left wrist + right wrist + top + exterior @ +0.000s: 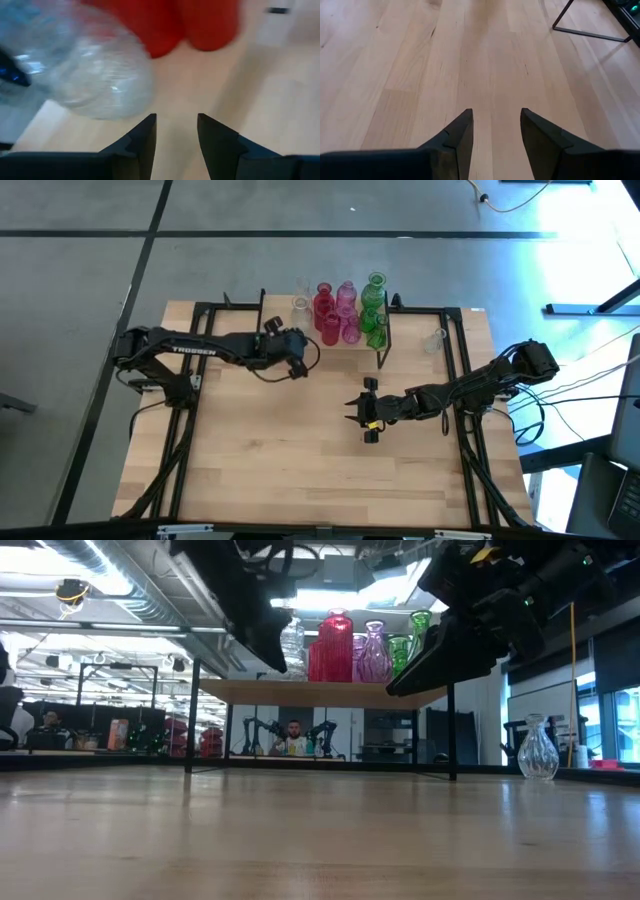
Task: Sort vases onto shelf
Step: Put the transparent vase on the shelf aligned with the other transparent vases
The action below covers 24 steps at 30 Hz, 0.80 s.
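Shelf (352,340) stands at the table's (290,470) far edge, carrying clear, red, pink and green vases (345,312) grouped close together. One clear vase (435,340) stands apart on the table, right of the shelf. Left gripper (297,352) sits beside the shelf's left end. Right gripper (366,411) hovers mid-table, fingers apart, empty
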### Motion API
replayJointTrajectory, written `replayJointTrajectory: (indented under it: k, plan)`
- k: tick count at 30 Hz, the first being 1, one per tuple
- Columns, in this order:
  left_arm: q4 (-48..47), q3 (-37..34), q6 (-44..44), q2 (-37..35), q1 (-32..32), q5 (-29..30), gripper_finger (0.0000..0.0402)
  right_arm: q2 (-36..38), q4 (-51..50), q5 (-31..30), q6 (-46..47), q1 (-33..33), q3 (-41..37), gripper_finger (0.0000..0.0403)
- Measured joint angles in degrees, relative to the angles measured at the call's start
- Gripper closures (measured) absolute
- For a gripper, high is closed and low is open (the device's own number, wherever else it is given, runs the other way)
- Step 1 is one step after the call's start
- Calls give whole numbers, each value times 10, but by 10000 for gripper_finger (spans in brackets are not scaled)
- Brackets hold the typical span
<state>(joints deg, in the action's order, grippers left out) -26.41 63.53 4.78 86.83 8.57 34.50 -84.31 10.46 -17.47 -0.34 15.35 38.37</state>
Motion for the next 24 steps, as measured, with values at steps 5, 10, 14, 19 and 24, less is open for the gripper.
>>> replayJointTrajectory:
  k: [5, 10, 14, 19, 24]
  plan:
    - [-25, 0, -3, -16, -50, -6, 266, 1, -10, 15, 16, 0, 4, 256]
    - [-80, -4, 26, -63, -119, -6, 266, 62, -186, 14, 52, 6, 73, 256]
    - [-39, -75, 38, -116, -165, -3, 266, 117, -353, -37, 91, 8, 118, 256]
    - [60, -219, 88, -179, -197, -31, 266, 183, -578, -157, 188, -30, 156, 256]
    - [142, -321, 128, -203, -222, -50, 266, 232, -722, -158, 270, -126, 170, 256]
